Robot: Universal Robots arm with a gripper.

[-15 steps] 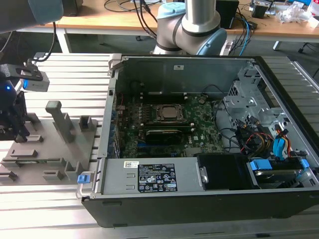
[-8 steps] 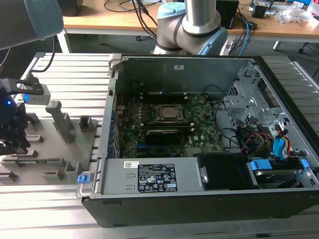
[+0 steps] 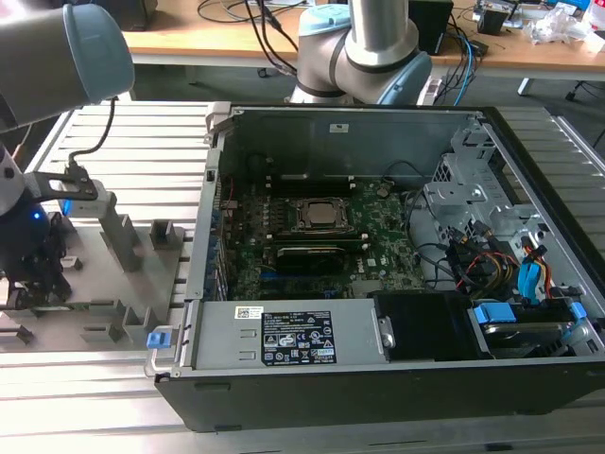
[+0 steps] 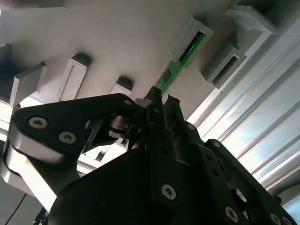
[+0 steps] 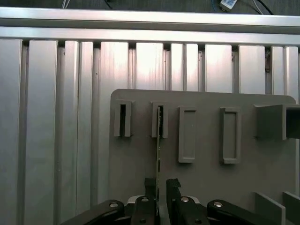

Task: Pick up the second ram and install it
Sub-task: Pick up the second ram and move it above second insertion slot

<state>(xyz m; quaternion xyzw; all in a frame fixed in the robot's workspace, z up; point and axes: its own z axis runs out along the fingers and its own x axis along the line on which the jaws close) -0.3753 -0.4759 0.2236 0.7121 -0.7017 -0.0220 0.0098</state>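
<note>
From my station I see the gripper (image 5: pixel 161 183) lowered over the grey tray (image 5: pixel 206 187), at the exterior view's far left edge, low in the frame. In both wrist views its two fingers stand either side of the second ram (image 5: pixel 158 157), parted only narrowly. A sliver of tray shows between one finger and the stick, so I judge it not clamped, just straddling, with nothing lifted.

The ram stands on edge, one end tucked into a raised slot (image 5: pixel 160 119) of the tray. I take it that is what keeps its flat faces upright for a pinch from above. The tray lies on the slatted bench (image 5: pixel 56 117). The open computer case (image 3: pixel 378 378) sits beside it, filling the middle and the exterior view's right, with its motherboard (image 3: pixel 378 227) exposed.
</note>
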